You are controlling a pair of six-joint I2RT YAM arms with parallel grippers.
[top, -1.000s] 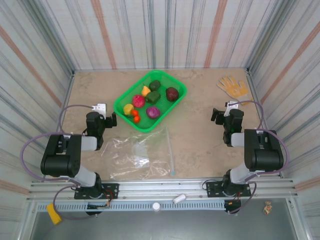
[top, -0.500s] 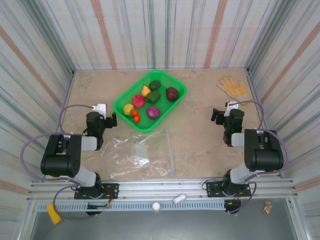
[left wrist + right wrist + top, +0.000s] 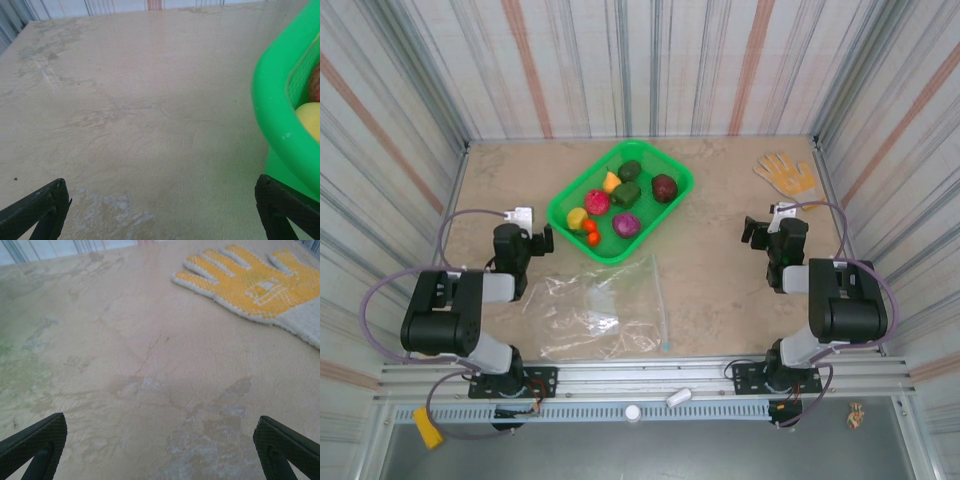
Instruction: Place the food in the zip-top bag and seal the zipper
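Your left gripper (image 3: 160, 212), released wide, stands just left of the green mesh plastic tray (image 3: 563, 203) of small toy food (image 3: 626, 194). Your right gripper (image 3: 160, 450), also released, is near the yellow knitted glove (image 3: 250, 285).

Wide-spread left hand (image 3: 160, 200), equally wide-spread right hand (image 3: 160, 440)

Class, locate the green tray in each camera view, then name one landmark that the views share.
Top external: the green tray sits left of centre, toward the far wall.
Left wrist: the green tray curves along the right edge, with a yellow food piece inside it.
Right wrist: this camera faces the yellow glove at upper right.
Shared landmark: the beige table lies under everything; the yellow food piece also links the top and left wrist views.
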